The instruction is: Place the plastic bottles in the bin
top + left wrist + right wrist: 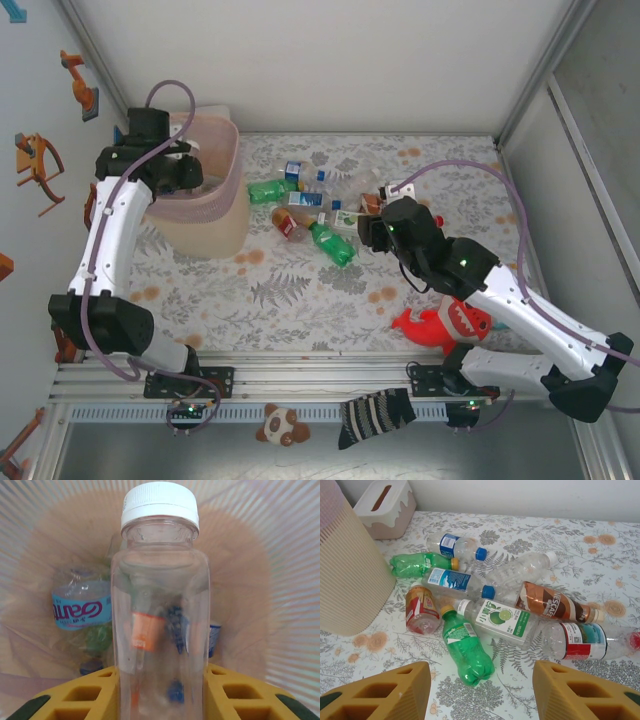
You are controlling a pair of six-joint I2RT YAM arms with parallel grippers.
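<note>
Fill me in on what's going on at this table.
The left tool grips a clear white-capped bottle over the mouth of the bin. A blue-labelled bottle and a few others lie at the bottom. The right tool hangs open and holds nothing, above the loose bottles scattered on the table. Several bottles are not yet in the bin.

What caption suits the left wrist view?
A clear white-capped bottle, held by the left gripper, is cap-up over the bin, other bottles lying inside.
</note>
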